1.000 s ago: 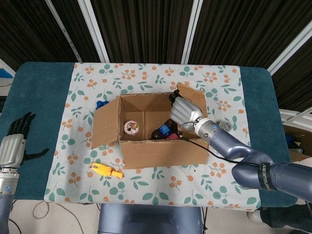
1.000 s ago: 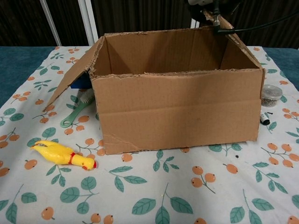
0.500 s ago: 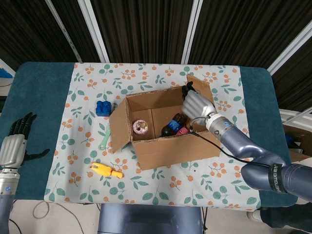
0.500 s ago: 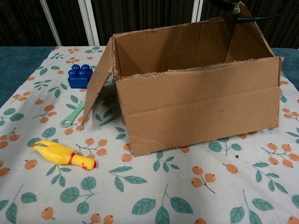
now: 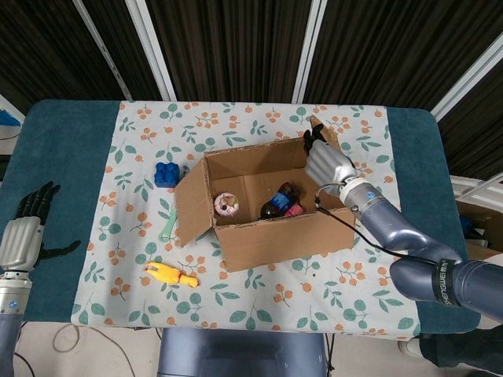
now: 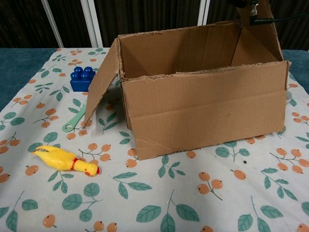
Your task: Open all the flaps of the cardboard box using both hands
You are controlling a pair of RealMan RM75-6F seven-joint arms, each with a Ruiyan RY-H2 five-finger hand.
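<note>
While flap-gripping, right hand (image 5: 326, 162) fingers (image 5: 313, 140).

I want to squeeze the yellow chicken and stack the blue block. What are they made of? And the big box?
The yellow chicken looks like soft rubber or vinyl: smooth and a little shiny, though softness can't be seen for sure. The blue block looks like hard glossy plastic, with round studs on top. The box is plain brown cardboard, matte, with rough torn edges and creases.
</note>
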